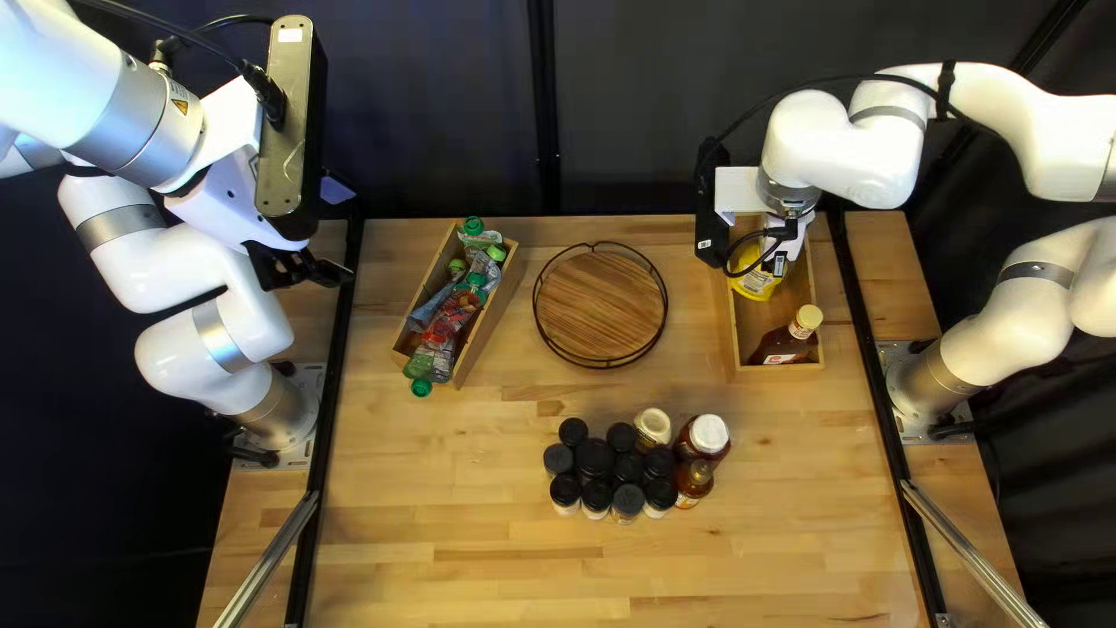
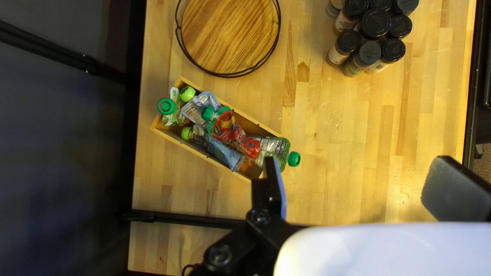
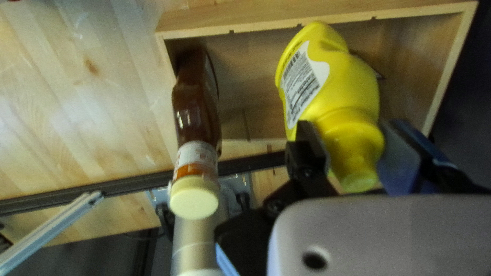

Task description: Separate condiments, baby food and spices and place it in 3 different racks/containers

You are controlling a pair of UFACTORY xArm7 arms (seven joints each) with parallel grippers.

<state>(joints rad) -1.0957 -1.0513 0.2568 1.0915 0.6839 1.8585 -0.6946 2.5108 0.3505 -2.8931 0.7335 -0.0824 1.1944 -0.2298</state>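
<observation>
Nearest on the worktop (image 1: 453, 547), see black-lidded jars (image 1: 595, 457) packed upright beside a white-capped bottle (image 1: 706, 434). Beyond, find a round wooden rack (image 1: 600, 305) between a box (image 1: 498, 306) of green-capped pouches (image 1: 456, 312) on the left and a box (image 1: 732, 320) with a brown bottle (image 1: 784, 344) leaning in it on the right. Farther, hangs wide open with left claw (image 1: 347, 242); with right claw (image 1: 786, 235), grips a yellow bottle (image 1: 756, 283), tilted over the right-hand box's far end.

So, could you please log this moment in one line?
right claw: gripping yellow bottle at box | left claw: open | black-lidded jars: on table
</observation>
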